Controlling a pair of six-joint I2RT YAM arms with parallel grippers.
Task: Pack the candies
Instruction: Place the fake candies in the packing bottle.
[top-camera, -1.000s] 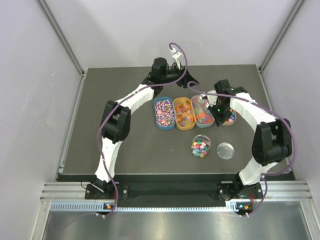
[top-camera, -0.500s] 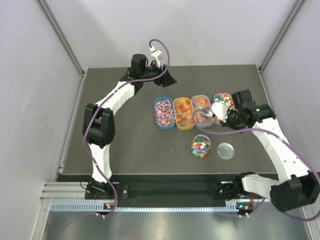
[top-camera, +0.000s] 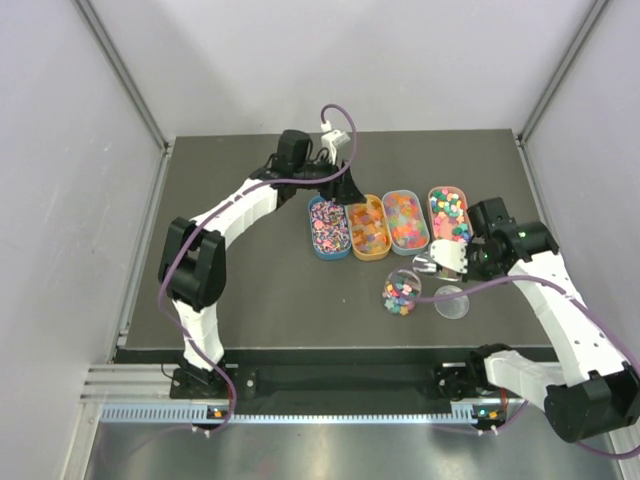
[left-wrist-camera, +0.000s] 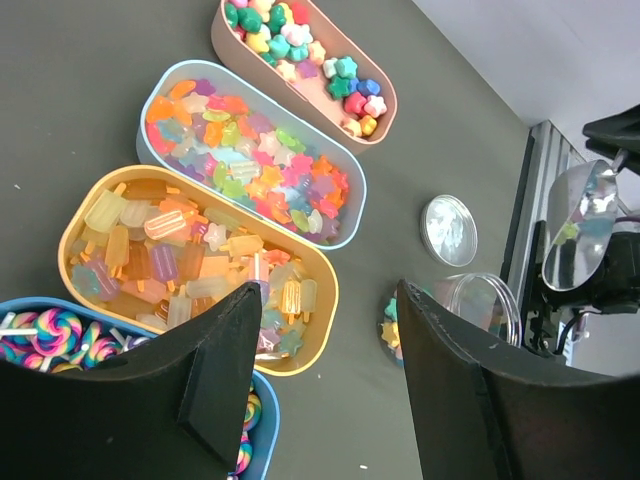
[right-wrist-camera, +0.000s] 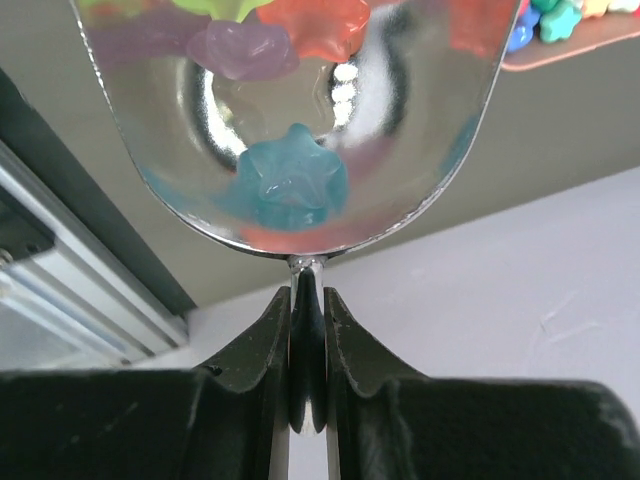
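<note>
The candies (left-wrist-camera: 250, 170) lie mostly in four oval trays that stand side by side in the middle of the table (top-camera: 260, 300). From left to right these are a blue tray (top-camera: 328, 256) with swirled pieces, an orange tray (top-camera: 370, 257) with yellow and orange gummies, a pale blue tray (left-wrist-camera: 143, 140) with rainbow gummies, and a pink tray (left-wrist-camera: 392, 105) with small star-like pieces. More candies are at the bottom of a clear jar (left-wrist-camera: 490, 300), which stands on the near side of the trays. Its lid (top-camera: 451, 301) lies flat just to the right of it.

A few candies are also in the silver scoop (top-camera: 432, 264). The right wrist view shows a teal star candy (right-wrist-camera: 290, 185) in its bowl, with a purple one and a red one at the far edge. The scoop is between the pink tray and the jar, close to the jar's far right side.

The right gripper (right-wrist-camera: 307, 300) is pinched tight on the thin handle of the scoop. The left gripper (top-camera: 340, 190) hangs over the far ends of the blue and orange trays. Its fingers (left-wrist-camera: 200, 390) stand well apart, with nothing between them.
</note>
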